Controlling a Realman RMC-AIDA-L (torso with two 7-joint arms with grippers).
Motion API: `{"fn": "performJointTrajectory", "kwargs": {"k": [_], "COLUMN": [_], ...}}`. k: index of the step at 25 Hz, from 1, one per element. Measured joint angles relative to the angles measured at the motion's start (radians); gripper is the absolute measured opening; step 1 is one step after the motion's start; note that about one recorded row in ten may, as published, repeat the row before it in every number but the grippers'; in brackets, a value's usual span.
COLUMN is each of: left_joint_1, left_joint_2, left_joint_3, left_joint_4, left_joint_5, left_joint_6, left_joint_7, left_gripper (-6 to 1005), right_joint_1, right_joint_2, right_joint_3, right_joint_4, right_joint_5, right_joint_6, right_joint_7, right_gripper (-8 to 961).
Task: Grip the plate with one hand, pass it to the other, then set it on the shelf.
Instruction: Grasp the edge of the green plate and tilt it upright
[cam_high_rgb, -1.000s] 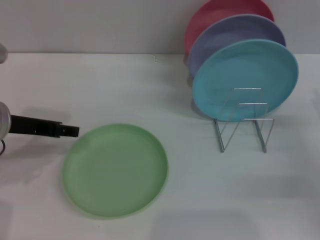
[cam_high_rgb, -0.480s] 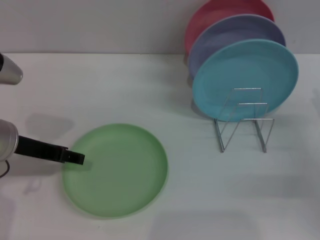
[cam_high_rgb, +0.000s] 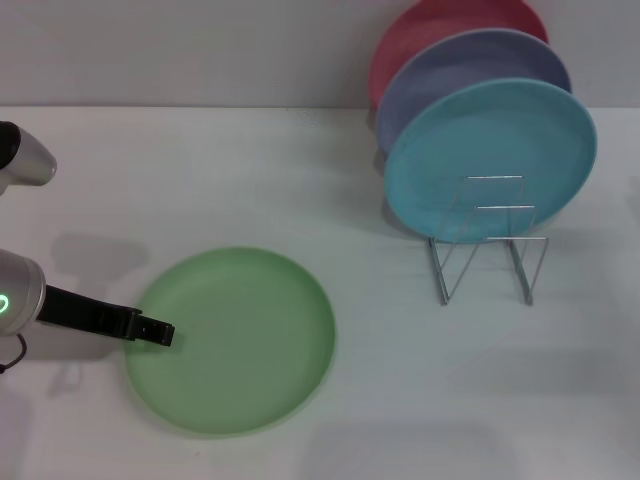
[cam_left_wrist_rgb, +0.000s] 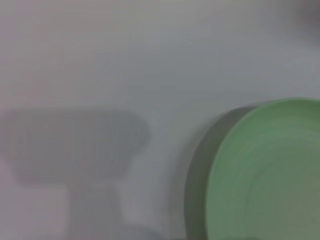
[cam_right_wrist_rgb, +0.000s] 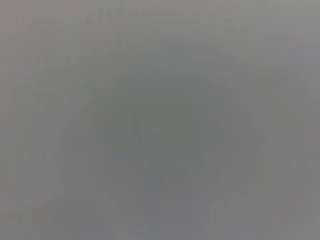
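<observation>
I see the plate (cam_high_rgb: 231, 340) as a round, light green, matte disc with a shallow rim, lying flat on the white table (cam_high_rgb: 200, 170). It sits well apart from the shelf (cam_high_rgb: 488, 240), which holds a light blue plate (cam_high_rgb: 490, 150), a lavender plate (cam_high_rgb: 440, 80) and a red plate (cam_high_rgb: 420, 30) upright. I see the left gripper (cam_high_rgb: 155, 332) at the plate's rim on the side away from the shelf, its tips overlapping the edge. I cannot tell how its jaws stand. In the left wrist view, the plate (cam_left_wrist_rgb: 270, 175) casts a shadow along its edge.
</observation>
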Motion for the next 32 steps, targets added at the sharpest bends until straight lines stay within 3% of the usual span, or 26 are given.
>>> {"fn": "performJointTrajectory", "kwargs": {"k": [15,21,23,29,32], "left_joint_1": [-0.031,-0.034,-0.035,-0.036,-0.037], "left_joint_2": [0.002,0.001,0.0,-0.001,-0.001], "left_joint_3": [0.03,0.032,0.034,0.04,0.042], "left_joint_4": [0.035,0.033,0.035,0.031,0.018], "left_joint_5": [0.074,0.075,0.075,0.076,0.076], "left_joint_6": [0.0,0.005,0.006,0.011,0.01], "left_joint_7": [-0.046,-0.049,-0.049,-0.05,-0.05], "left_gripper": [786,605,399,165,103], "right_joint_1": [-0.009,-0.009,-0.009,-0.009,-0.009], "right_joint_2": [0.0,-0.001,-0.001,-0.002,-0.002], "right_joint_3": [0.002,0.002,0.002,0.002,0.002], "right_joint_4": [0.007,0.007,0.007,0.007,0.007], "right_joint_5": [0.0,0.0,0.0,0.0,0.0], "right_joint_6": [-0.001,-0.001,-0.001,-0.001,0.0], "right_joint_7": [-0.009,-0.016,-0.016,-0.017,-0.017], "right_gripper": [826,825,825,826,826]}}
